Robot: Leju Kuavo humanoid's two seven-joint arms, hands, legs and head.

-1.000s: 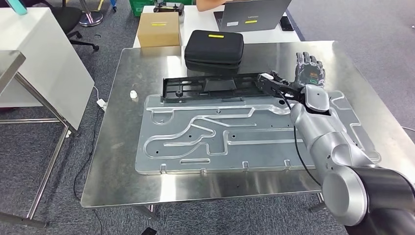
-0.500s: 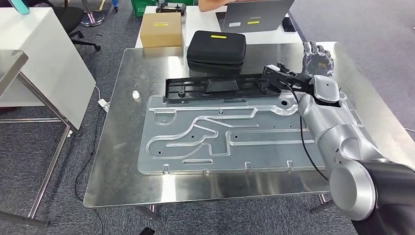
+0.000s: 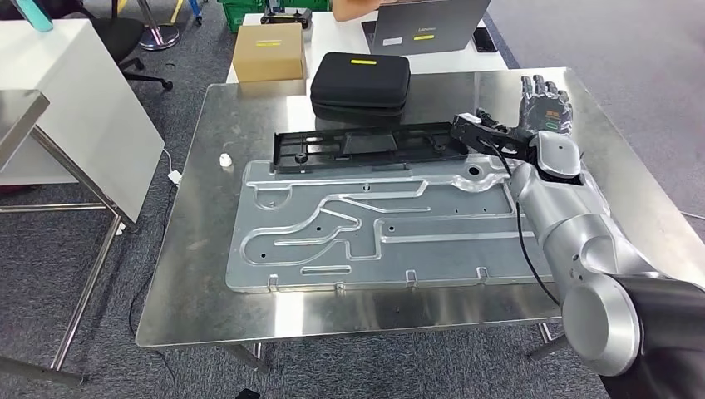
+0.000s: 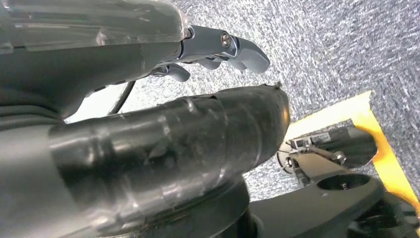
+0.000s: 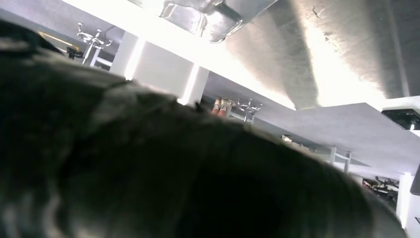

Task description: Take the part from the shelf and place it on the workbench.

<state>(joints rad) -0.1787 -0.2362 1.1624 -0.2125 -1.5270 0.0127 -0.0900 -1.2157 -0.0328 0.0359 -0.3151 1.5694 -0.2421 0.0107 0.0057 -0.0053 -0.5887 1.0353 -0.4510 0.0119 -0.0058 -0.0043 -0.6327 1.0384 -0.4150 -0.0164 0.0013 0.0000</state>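
Note:
The part (image 3: 370, 147) is a long black plastic frame lying flat on the steel workbench (image 3: 208, 274), along the far edge of a large silver grooved plate (image 3: 374, 229). My right hand (image 3: 544, 106) hovers just beyond the part's right end with its fingers spread and nothing in it; the dark bracket at its wrist sits close to that end. In the left wrist view, my left hand (image 4: 218, 47) hangs over grey carpet with loosely extended fingers holding nothing.
A black zip case (image 3: 360, 77) stands behind the part, with a cardboard box (image 3: 268, 50) and a laptop (image 3: 428, 23) on the table beyond. A small white object (image 3: 225, 160) lies on the workbench's left side. A white table (image 3: 75, 100) stands at left.
My right hand has drifted a little to the right and farther from the part's end, still holding nothing. The part stays flat on the workbench; the view shifted slightly.

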